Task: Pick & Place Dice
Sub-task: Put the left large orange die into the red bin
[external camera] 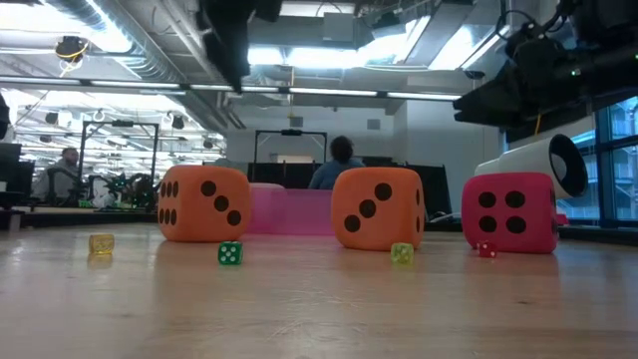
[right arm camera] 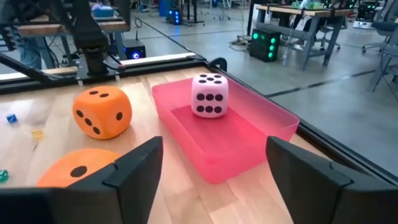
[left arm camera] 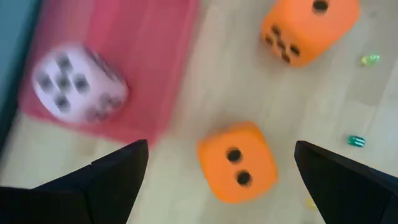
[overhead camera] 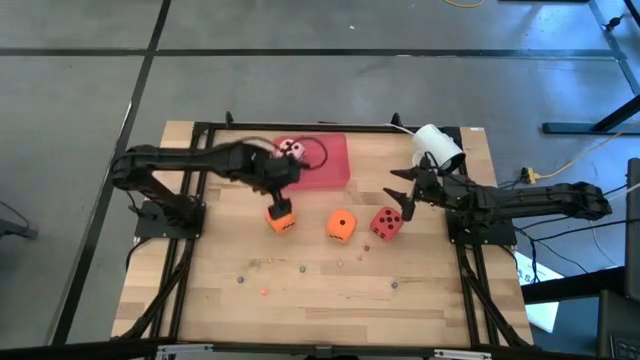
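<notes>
The pink die [overhead camera: 292, 149] sits in the red tray [overhead camera: 330, 165] at the back of the counter [overhead camera: 330, 285]. Two orange dice [overhead camera: 281, 217] [overhead camera: 341, 225] and the red die [overhead camera: 387, 223] stand in a row on the wood. The left end effector [overhead camera: 273, 193] hangs over the first orange die with its fingers [left arm camera: 106, 180] wide apart, holding nothing. The right end effector [overhead camera: 404, 200] waits near the red die, wide too.
</notes>
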Controlling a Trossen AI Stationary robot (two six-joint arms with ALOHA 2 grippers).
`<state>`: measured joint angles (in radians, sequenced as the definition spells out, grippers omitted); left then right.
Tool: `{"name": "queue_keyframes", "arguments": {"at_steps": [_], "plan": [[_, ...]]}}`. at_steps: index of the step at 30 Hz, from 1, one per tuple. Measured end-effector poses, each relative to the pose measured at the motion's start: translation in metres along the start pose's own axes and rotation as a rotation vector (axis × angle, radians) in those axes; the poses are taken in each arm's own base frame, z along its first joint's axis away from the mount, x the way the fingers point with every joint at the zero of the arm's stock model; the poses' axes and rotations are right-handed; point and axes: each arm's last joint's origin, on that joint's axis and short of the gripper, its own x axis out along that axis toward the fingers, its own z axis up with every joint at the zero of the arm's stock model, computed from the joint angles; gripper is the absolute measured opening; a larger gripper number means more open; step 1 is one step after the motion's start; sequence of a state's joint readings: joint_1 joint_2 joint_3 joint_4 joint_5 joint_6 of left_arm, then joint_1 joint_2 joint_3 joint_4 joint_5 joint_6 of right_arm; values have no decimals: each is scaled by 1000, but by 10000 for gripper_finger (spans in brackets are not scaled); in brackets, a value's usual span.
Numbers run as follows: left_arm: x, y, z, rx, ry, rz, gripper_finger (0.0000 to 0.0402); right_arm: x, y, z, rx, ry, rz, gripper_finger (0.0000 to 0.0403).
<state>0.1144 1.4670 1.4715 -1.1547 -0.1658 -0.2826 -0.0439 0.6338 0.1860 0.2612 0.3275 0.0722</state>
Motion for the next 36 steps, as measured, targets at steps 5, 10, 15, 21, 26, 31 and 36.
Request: {"name": "queue_keyframes", "arguments": {"at_steps": [5,10,15,21,26,31,36], "plan": [[26,-21,-27,-103,56,97,400,1,0,-1,-1,10,1,289],[52,-33,-47,-207,57,132,400,1,0,-1,-1,9,2,282],[76,-33,-61,-311,36,160,400,1,0,-1,-1,9,2,279],[92,-26,-67,-370,54,121,400,1,0,-1,-1,9,3,279],[95,-27,-59,-357,22,14,400,1,0,-1,19,9,5,279],[93,-25,-56,-349,-9,-16,400,1,0,-1,19,9,6,278],[93,-23,-58,-348,12,-4,400,1,0,-1,19,9,5,278]]}}
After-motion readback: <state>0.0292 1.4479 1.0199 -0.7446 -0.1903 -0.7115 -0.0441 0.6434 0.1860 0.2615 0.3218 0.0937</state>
